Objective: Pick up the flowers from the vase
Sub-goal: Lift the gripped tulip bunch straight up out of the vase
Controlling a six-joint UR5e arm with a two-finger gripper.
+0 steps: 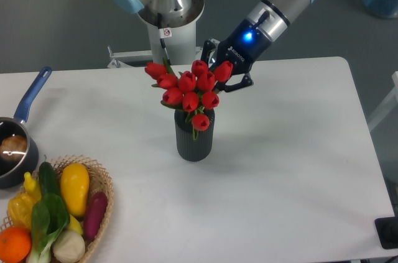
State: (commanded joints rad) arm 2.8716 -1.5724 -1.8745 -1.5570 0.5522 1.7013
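The flowers sit bunched above the vase, their red buds clustered over its rim and one bud drooping against the front of the ribbed wall. My gripper is at the right rear of the bunch, its dark fingers closed around the stems just behind the uppermost buds, so I have the bunch in my grasp. The lower stems are still inside the vase. The vase stands upright near the middle of the white table. At the left edge a saucepan with a blue handle holds something brownish. In front of it a wicker basket holds mixed vegetables and fruit.
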